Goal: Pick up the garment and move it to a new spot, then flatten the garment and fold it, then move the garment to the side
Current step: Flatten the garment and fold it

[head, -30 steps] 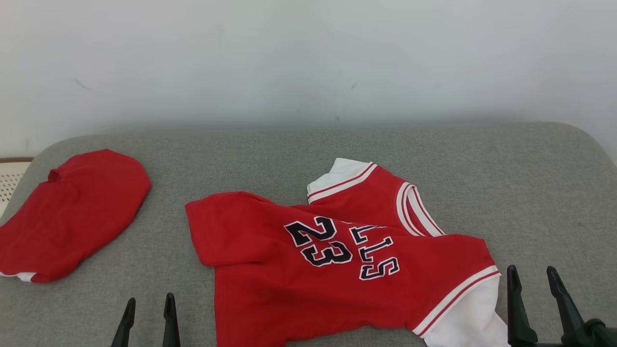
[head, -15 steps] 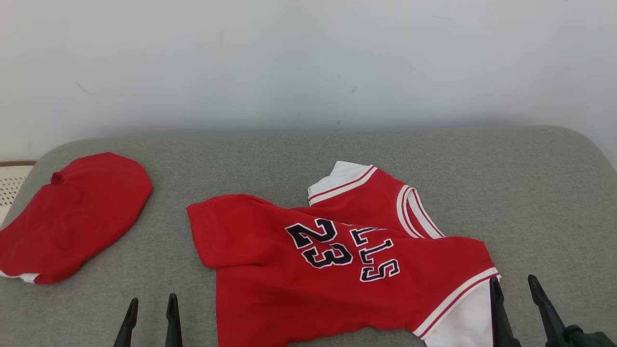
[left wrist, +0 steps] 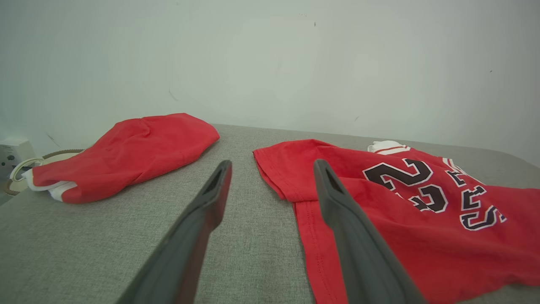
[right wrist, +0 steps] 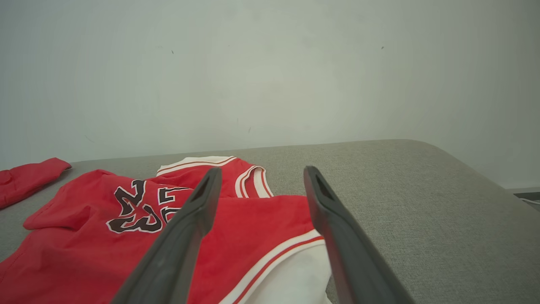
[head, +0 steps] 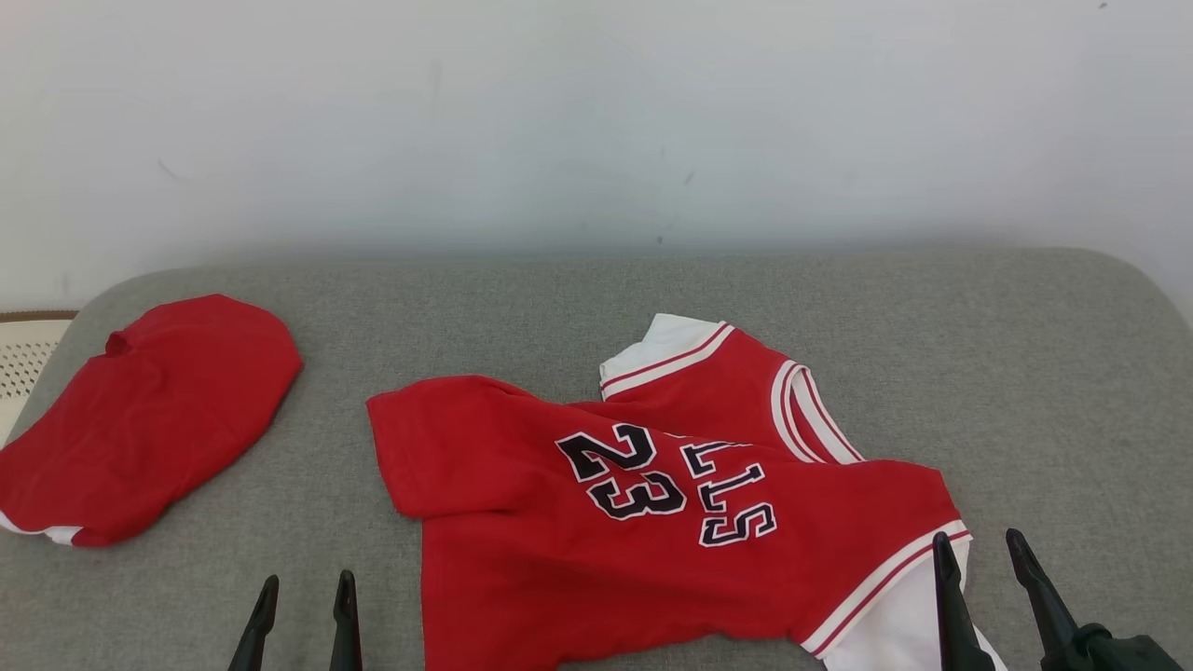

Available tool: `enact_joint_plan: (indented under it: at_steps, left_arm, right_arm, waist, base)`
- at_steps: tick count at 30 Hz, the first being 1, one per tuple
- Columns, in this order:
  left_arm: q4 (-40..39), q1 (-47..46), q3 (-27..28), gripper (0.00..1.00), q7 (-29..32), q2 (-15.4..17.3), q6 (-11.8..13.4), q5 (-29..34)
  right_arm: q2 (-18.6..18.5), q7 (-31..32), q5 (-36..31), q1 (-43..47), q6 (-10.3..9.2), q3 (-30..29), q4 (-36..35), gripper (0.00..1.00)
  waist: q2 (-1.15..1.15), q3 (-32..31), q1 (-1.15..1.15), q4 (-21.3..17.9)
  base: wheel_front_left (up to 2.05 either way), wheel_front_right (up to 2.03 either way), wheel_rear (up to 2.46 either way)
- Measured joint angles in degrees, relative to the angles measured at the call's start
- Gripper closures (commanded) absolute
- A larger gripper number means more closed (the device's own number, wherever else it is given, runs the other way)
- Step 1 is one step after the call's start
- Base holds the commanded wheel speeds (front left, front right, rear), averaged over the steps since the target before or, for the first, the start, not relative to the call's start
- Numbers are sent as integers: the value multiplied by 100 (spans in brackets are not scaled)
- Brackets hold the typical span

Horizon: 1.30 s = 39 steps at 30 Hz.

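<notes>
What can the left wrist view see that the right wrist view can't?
Left wrist view: the open left tool, a basket rim at the far left, and the plain red end of the jersey. Right wrist view: the open right tool, the white sleeve with striped trim, and the rounded right edge of the cushion. Both: the 23 jersey, the other red cloth (whole from the left, a corner from the right), the grey cushion and the wall.
</notes>
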Motion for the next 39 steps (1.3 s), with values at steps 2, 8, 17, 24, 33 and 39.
enact_joint_plan:
  at_steps: [2, 8, 17, 24, 33, 39]
  left_arm:
    - [-11, 0, -10, 0, 0, 0, -8, 11]
    - [-36, 10, -36, 0, 0, 0, -12, 45]
    - [-34, 21, -73, 0, 0, -1, -7, 55]
    - [-32, 58, -86, 0, 0, -3, -4, 55]
    - [-27, 115, -83, 0, 0, -1, -8, 55]
    - [-25, 115, -91, 0, 0, -2, -8, 54]
  right_arm:
    - [0, 0, -2, -3, 0, 7, 0, 0]
    - [1, 0, -26, -5, 0, 7, 8, 0]
    - [9, 0, -18, -6, 0, 19, 41, 0]
    - [18, 0, -1, -5, 0, 32, 78, 0]
    - [16, 0, 8, -6, 0, 65, 132, 0]
    - [4, 0, 10, -8, 0, 80, 160, 0]
  waist:
    - [0, -1, 0, -2]
    - [0, -18, 0, -3]
    - [0, -60, 0, 4]
    - [0, -80, 0, 3]
    - [0, -105, 0, -6]
    - [0, -120, 1, -30]
  base:
    - [0, 0, 0]
    - [0, 0, 0]
    - [0, 0, 0]
    - [0, 0, 0]
    - [0, 0, 0]
    - [0, 0, 0]
